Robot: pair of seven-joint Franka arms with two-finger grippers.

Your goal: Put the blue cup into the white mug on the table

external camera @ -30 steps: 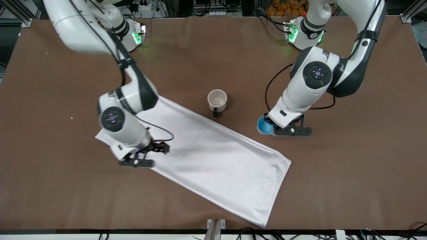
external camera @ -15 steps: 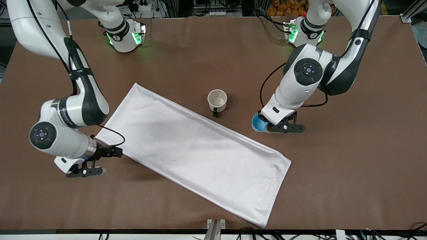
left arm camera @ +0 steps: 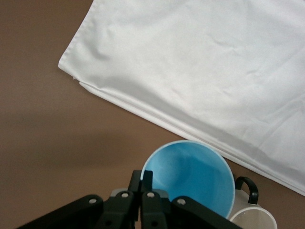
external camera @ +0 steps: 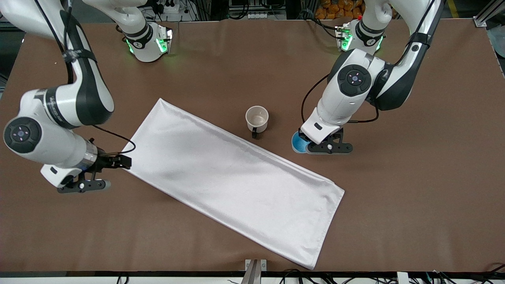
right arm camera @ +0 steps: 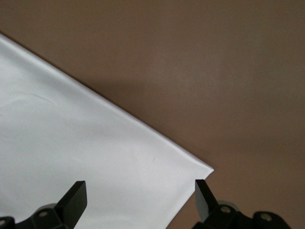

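Note:
The blue cup (external camera: 296, 143) hangs from my left gripper (external camera: 307, 146), which is shut on its rim. It is held well above the table (external camera: 394, 197), beside the white mug (external camera: 257, 117), toward the left arm's end. In the left wrist view the fingers (left arm camera: 147, 179) pinch the cup's wall (left arm camera: 190, 176), and the cup overlaps the mug's rim (left arm camera: 252, 220). The mug stands upright and empty, black handle toward the front camera. My right gripper (external camera: 81, 185) is open and empty over the cloth's corner at the right arm's end (right arm camera: 138, 191).
A white rectangular cloth (external camera: 236, 185) lies flat and slanted across the middle of the table, its edge close to the mug on the front camera's side. It also shows in the right wrist view (right arm camera: 71, 143). Both arm bases stand at the table's back edge.
My left gripper has carried the blue cup closer to the mug. My right arm has risen and moved toward its own end of the table.

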